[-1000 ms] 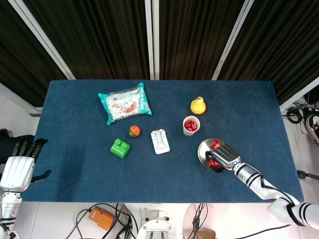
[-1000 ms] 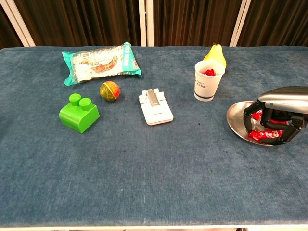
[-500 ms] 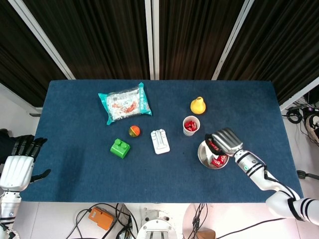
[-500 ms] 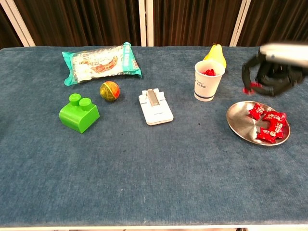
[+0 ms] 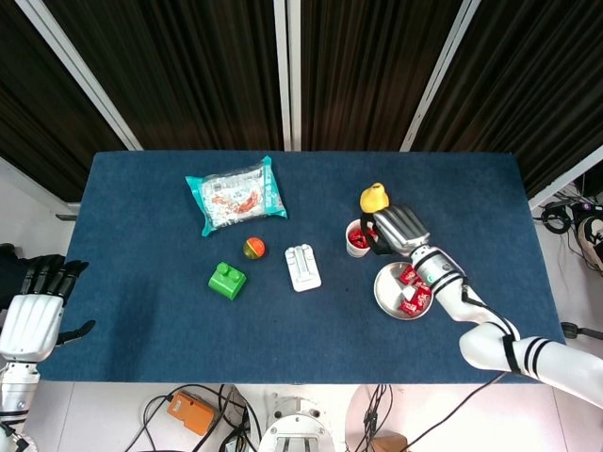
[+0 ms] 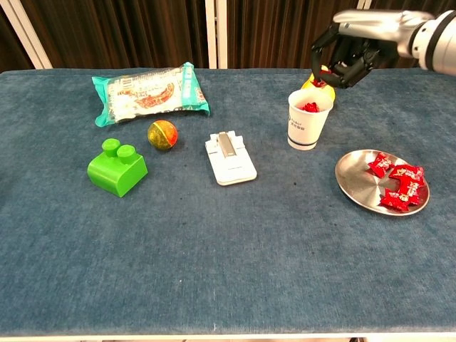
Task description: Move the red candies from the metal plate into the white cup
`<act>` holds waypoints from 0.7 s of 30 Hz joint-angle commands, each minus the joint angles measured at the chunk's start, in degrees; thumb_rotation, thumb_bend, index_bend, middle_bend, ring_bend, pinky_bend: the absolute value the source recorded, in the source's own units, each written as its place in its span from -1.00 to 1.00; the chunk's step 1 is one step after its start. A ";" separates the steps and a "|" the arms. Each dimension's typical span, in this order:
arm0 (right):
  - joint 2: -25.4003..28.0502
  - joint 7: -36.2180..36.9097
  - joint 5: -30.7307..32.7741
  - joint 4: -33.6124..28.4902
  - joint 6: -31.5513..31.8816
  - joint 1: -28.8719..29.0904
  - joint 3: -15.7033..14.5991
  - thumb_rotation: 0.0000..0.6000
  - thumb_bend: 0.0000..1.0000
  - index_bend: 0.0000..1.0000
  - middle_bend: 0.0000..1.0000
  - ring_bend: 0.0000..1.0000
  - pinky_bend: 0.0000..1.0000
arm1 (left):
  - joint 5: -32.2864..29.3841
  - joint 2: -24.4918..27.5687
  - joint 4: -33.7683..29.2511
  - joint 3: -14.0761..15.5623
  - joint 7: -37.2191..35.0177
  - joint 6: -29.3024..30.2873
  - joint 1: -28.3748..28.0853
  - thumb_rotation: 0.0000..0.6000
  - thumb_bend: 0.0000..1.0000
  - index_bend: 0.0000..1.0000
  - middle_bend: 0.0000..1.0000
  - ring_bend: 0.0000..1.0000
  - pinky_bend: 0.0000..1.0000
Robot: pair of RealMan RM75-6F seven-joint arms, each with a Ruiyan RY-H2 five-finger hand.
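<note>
The white cup (image 5: 361, 237) (image 6: 308, 120) stands right of the table's middle with red candies (image 6: 308, 107) in it. Just to its right lies the metal plate (image 5: 388, 294) (image 6: 360, 182), carrying several red candies (image 5: 411, 290) (image 6: 395, 182). My right hand (image 5: 396, 229) (image 6: 349, 53) hovers just above the cup's rim, fingers curled in around a small red candy that is mostly hidden. My left hand (image 5: 33, 315) hangs off the table's left edge, holding nothing, fingers apart.
A yellow pear (image 5: 374, 197) (image 6: 320, 75) stands right behind the cup. A white device (image 5: 302, 267) (image 6: 230, 158), a red-green ball (image 5: 253, 248) (image 6: 162, 134), a green brick (image 5: 227, 281) (image 6: 117, 167) and a snack bag (image 5: 236, 195) (image 6: 149, 92) lie further left.
My right hand lifted off the plate with a candy and moved up and left until it was over the cup. The left hand stayed put.
</note>
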 commanded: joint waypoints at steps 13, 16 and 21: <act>-0.47 -3.61 1.20 -0.74 2.61 -0.96 -1.15 1.00 -0.39 -0.17 0.88 1.00 1.00 | -0.06 -0.34 0.83 -0.04 -0.75 -0.26 -0.12 1.00 -1.00 -0.73 -0.71 -0.93 -1.00; 2.66 -2.29 -2.68 -4.31 6.09 -3.72 -3.02 1.00 -0.39 -0.13 0.88 1.00 1.00 | 0.12 -0.27 0.94 -0.11 -0.79 -0.30 -0.28 1.00 -1.00 -0.73 -0.71 -0.93 -1.00; 7.91 -2.30 -7.82 -8.71 9.13 -8.17 -8.18 1.00 -0.39 -0.02 0.88 1.00 1.00 | 0.14 -0.14 1.13 -0.15 -0.88 -0.48 -0.45 1.00 -1.00 -0.73 -0.71 -0.93 -1.00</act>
